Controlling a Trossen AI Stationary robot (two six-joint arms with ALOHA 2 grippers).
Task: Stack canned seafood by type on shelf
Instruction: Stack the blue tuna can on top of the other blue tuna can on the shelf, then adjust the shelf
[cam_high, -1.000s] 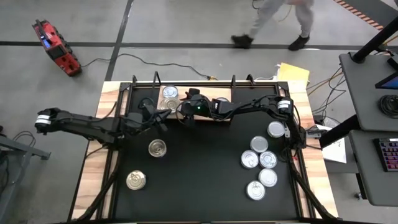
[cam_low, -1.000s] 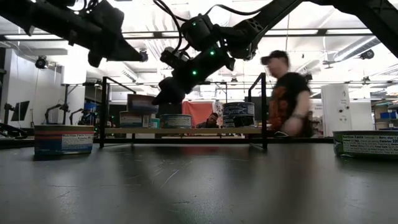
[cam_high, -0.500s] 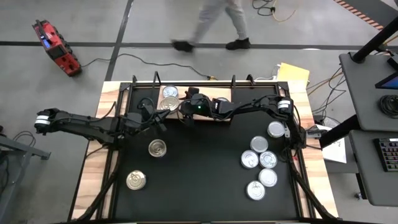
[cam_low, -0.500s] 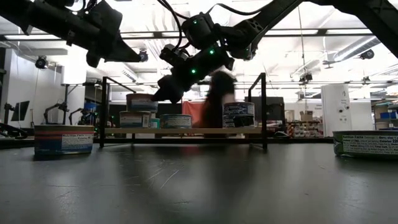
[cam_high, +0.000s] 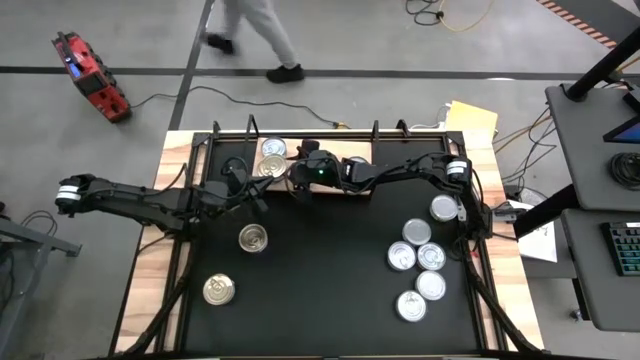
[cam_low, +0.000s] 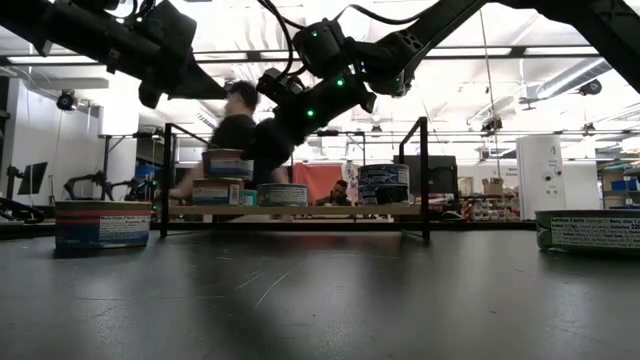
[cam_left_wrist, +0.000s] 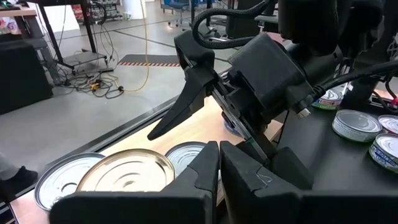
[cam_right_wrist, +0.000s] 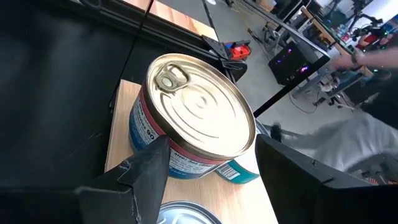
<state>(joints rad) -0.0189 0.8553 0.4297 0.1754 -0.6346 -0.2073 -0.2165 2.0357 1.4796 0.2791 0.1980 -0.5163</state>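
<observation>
High view showed my open right hand (cam_high: 297, 186) over the light-brown wooden shelf (cam_high: 360, 192), where a few tins stood; my closed, empty left hand (cam_high: 258, 197) waited beside it. Eight short round metal tins (cam_high: 418, 232) remained on the black surface (cam_high: 320, 280).

Both arms reach inward, the left claw (cam_high: 258, 192) pinched closed, the right claw (cam_high: 296, 182) spread apart.
</observation>
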